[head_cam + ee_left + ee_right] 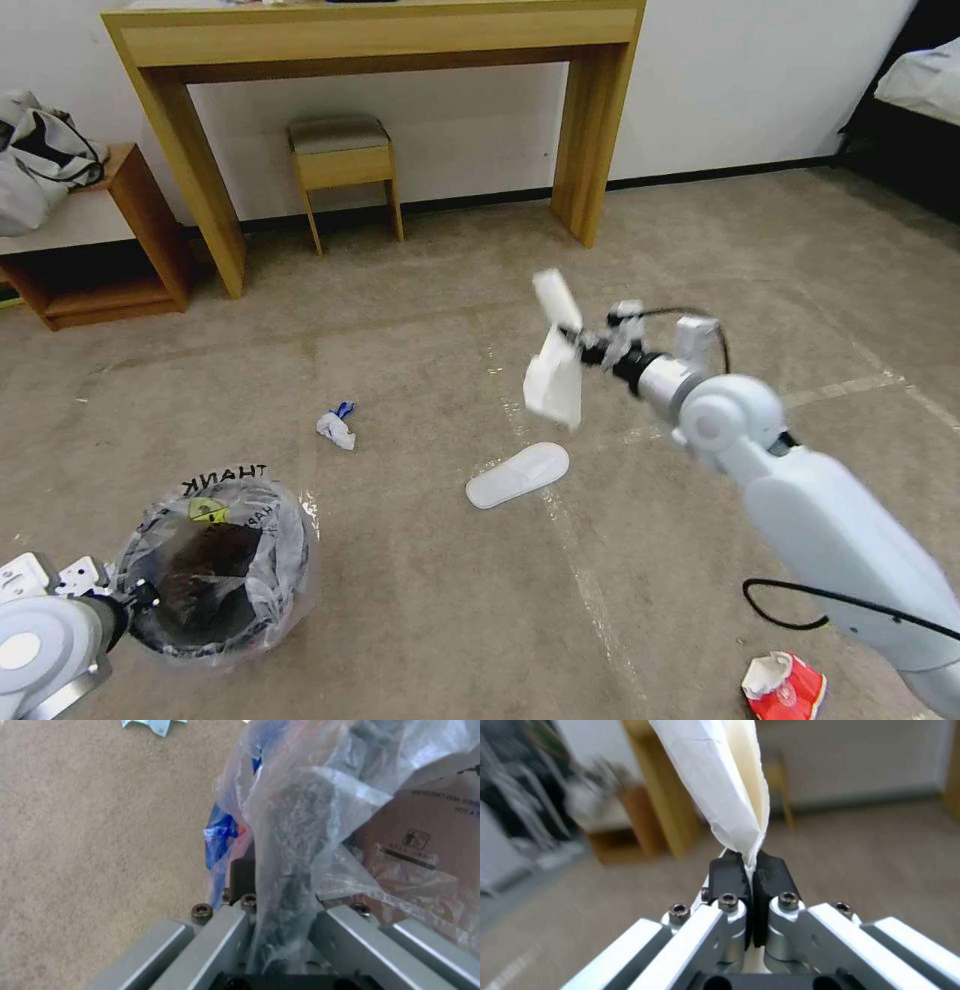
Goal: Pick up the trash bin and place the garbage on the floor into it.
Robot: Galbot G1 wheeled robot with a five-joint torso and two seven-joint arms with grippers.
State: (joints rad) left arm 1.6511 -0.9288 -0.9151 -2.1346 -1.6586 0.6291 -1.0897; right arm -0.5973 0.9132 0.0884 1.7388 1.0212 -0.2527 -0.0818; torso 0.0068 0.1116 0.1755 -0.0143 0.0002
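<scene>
The trash bin (pixel 215 570) is a round bucket lined with a clear bag with black lettering. It sits at the lower left of the head view, and my left gripper (pixel 125 600) is shut on its bag-covered rim (pixel 295 851). Over the middle of the floor my right gripper (pixel 585 345) is raised and shut on a folded white slipper (pixel 553 375), whose edge is pinched between the black pads (pixel 725 875). Garbage lies on the carpet: a crumpled white and blue scrap (pixel 337 426) and a crumpled red and white paper packet.
A white slipper (pixel 517 475) lies flat between the bin and my right arm. Against the far wall stand a wooden desk (pixel 380 40), a stool (pixel 345 160) and a low shelf (pixel 95 250) with a bag on it. A light-blue scrap (pixel 155 724) lies beside the bin.
</scene>
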